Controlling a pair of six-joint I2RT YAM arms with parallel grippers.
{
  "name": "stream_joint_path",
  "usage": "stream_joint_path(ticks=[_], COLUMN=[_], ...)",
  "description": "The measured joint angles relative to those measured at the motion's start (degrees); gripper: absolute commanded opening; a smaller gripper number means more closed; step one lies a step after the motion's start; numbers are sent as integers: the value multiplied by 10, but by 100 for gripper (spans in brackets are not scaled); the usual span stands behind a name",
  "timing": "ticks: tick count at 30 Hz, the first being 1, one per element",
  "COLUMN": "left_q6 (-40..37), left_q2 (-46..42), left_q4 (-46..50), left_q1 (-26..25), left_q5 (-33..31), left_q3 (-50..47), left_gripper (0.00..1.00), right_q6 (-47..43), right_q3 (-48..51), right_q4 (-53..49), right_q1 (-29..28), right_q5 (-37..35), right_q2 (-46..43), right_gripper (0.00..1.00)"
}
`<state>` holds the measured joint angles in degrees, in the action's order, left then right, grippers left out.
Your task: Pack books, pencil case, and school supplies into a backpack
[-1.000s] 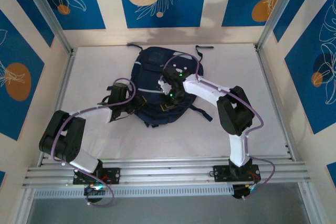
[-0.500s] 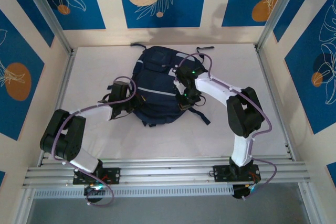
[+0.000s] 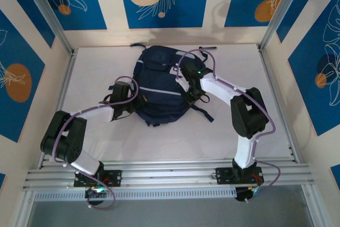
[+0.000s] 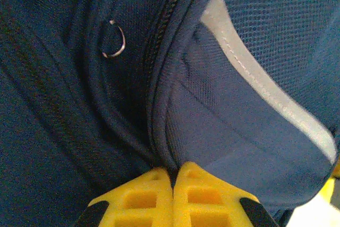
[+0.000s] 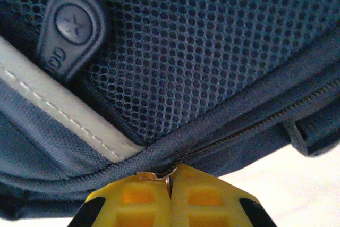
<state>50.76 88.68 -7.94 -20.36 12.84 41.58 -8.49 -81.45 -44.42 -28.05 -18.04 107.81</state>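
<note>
While both arms are on it, the backpack (image 3: 158,97) lies flat mid-table (image 3: 95,142), slightly toward the far edge, top end away from the bases. It's navy with a pale stripe (image 3: 159,91) across the front, and a dark strap (image 3: 205,114) trails off its lower right corner onto the white surface.

Left gripper (image 3: 133,110) is against the pack's left edge, low down. Its yellow fingers (image 4: 143,198) are pressed together, tips butted into the fabric fold where a closed zipper (image 4: 169,35) runs down to them. Can't tell if any cloth is caught between them.

Right gripper (image 3: 192,98) is on the pack's right edge, about level with the stripe. Its fingers (image 5: 204,195) are together too, with a small metal zipper pull (image 5: 155,175) pinched at the tips, right on the zipper line along the side seam.

Small stuff: a metal ring (image 4: 114,40) sits on the fabric left of the zipper in the left wrist view, and a round-headed rubber tab (image 5: 69,33) lies on the mesh panel above the stripe in the right wrist view.
</note>
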Motion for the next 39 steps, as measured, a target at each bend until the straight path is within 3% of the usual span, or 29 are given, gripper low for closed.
stream_joint_path(ticks=[8, 9, 11, 13, 15, 23, 27, 29, 33, 39], left_q6=[-17, -19, -19, -24, -32, -103, -153, -182, -251, -356], left_q2=[3, 3, 3, -1, -11, -97, -142, -155, -158, -155], left_q4=[59, 61, 63, 70, 82, 162, 182, 191, 195, 105], left_q1=[31, 31, 31, 31, 31, 31, 37, 43, 62, 73], left_q5=[-75, -77, -78, -79, -81, -130, -184, -217, -286, -374], left_q3=[-26, -27, -27, -27, -26, 27, 43, 43, 42, -19], left_gripper=[0, 0, 2, 13, 21, 54, 81, 90, 95, 98], right_q6=[-35, -35, -26, -11, 3, 62, 106, 128, 156, 143], right_q3=[-44, -46, -47, -47, -36, 123, 242, 297, 396, 484], right_q4=[41, 39, 36, 29, 42, 147, 245, 300, 429, 612], right_q1=[81, 82, 82, 84, 90, 119, 165, 197, 244, 230], right_q5=[-64, -65, -60, -46, -21, 60, 65, 65, 53, 32], right_q2=[15, 17, 18, 17, 7, -155, -244, -267, -270, -230], right_gripper=[0, 6, 32, 76, 92, 99, 99, 99, 99, 99])
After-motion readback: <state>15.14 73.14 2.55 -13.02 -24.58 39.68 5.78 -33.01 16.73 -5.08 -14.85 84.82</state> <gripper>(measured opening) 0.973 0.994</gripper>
